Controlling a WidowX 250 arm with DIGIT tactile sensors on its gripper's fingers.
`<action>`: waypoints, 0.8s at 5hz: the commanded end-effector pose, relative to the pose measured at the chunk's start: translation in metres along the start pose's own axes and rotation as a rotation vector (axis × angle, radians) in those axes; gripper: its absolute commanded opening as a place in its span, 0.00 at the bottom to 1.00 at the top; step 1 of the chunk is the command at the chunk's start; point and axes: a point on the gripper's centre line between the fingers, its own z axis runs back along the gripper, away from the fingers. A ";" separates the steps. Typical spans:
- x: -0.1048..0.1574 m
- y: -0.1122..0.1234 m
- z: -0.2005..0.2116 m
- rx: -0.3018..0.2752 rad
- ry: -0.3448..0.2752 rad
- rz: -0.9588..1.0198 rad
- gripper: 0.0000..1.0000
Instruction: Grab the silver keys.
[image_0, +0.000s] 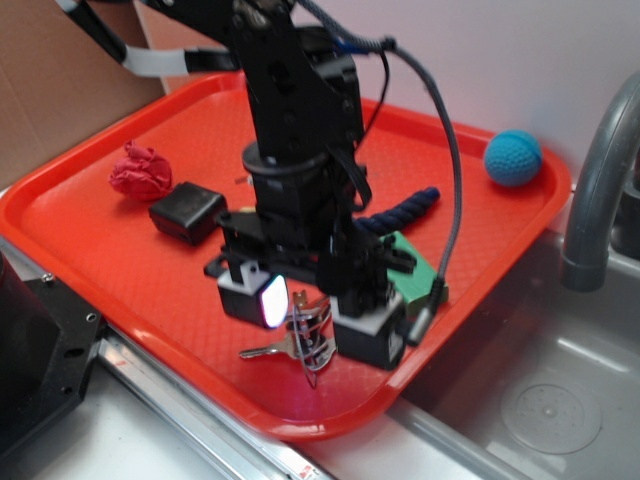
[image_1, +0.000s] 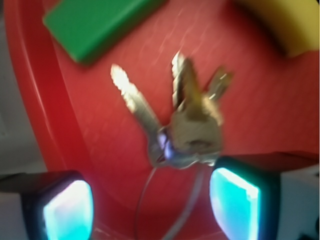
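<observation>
Silver keys (image_0: 290, 338) lie between the wide-open, empty pincer (image_0: 312, 318); thin blades could be missed or slip out

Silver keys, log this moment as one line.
pincer open, over tray | silver keys flat between pads, ungrasped | next: close

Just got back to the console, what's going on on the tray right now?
The WidowX arm is down over the near edge of the red tray, with its tool at the silver keys. In the wrist view the keys lie splayed on the tray, their ring end between the two open pads, nearer one of them; no grip yet. A green block lies just beyond them. Further off sit a black box, a red crumpled thing and a blue ball.
</observation>
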 end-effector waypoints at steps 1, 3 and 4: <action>-0.004 -0.006 -0.004 -0.031 -0.028 -0.015 0.00; -0.008 0.013 0.024 -0.043 -0.017 -0.083 0.00; -0.008 0.037 0.055 0.014 -0.080 -0.136 0.00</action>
